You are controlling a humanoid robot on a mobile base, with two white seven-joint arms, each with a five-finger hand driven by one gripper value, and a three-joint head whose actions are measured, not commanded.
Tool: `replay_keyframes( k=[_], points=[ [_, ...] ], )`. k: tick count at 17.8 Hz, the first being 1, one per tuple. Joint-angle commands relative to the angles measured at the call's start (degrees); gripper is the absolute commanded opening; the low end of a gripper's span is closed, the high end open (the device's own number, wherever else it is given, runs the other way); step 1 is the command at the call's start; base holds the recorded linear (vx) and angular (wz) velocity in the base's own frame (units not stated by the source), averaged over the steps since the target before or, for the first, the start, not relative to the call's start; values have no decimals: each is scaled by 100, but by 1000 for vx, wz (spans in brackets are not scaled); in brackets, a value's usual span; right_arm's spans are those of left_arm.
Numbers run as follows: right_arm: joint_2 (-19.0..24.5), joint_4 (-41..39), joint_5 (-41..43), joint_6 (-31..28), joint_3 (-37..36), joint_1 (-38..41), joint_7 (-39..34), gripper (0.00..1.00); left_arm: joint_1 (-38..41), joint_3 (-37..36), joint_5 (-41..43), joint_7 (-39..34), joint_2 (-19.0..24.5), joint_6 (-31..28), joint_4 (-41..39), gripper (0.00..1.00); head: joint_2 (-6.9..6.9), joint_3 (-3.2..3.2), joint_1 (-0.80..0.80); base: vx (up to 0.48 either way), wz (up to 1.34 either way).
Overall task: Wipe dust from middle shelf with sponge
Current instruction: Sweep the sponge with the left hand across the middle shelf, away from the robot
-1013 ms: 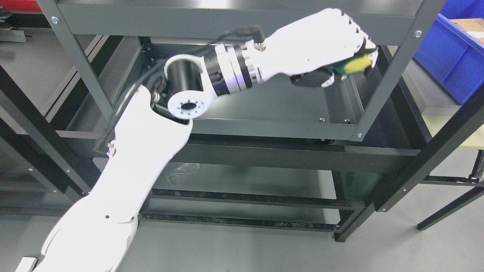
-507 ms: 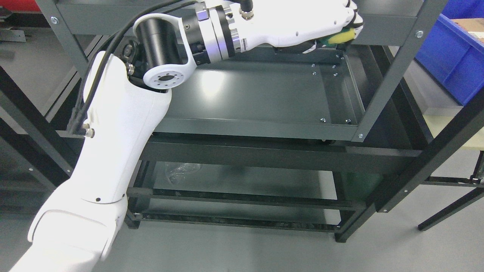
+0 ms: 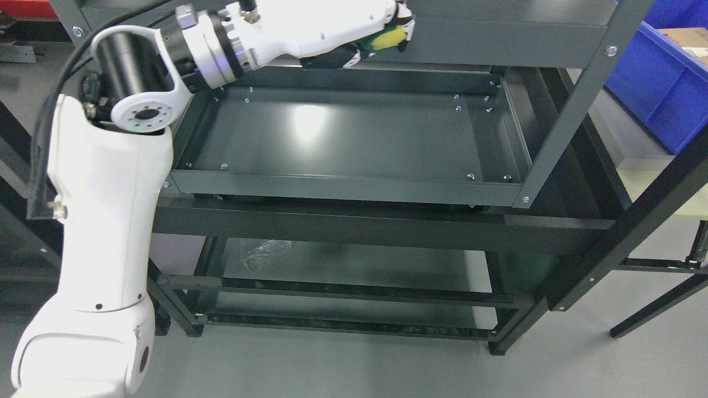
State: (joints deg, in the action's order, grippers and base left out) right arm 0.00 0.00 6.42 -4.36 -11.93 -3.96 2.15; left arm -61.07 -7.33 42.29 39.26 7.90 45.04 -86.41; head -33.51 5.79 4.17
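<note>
My white left hand [image 3: 381, 38] reaches in from the lower left and is shut on a yellow and green sponge [image 3: 387, 38]. Hand and sponge sit at the top of the picture, in front of the upper shelf's front rail and above the back edge of the middle shelf [image 3: 354, 138]. That shelf is a dark grey metal tray with a low rim, and nothing lies on it. The sponge is held off the shelf surface. No right arm shows.
Grey uprights [image 3: 575, 99] frame the rack at right and left. A crumpled clear plastic bag [image 3: 265, 251] lies on the lower shelf. A blue bin [image 3: 664, 83] stands on a table at the far right. Black frame bars cross below the middle shelf.
The left arm swung left and upward, carrying the sponge from the shelf's right rear corner to the top centre. The forearm no longer covers the middle shelf, so its whole surface shows.
</note>
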Motion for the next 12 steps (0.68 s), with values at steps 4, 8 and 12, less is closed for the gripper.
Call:
replay_keyframes(
  k=[4, 8, 12],
  points=[
    [-100, -100, 0, -4, -2, 0, -4, 100, 1157, 1953, -1942, 82, 2705, -4, -227, 0, 0, 0, 0, -13, 0],
    [-100, -100, 0, -4, -2, 0, -4, 100, 1878, 2946, -2172, 73, 3296, -4, -87, 1, 0, 0, 0, 0, 0],
    [-100, -100, 0, -4, -2, 0, -4, 100, 2126, 3133, -2268, 73, 3350, -4, 98, 1, 0, 0, 0, 0, 0]
  ],
)
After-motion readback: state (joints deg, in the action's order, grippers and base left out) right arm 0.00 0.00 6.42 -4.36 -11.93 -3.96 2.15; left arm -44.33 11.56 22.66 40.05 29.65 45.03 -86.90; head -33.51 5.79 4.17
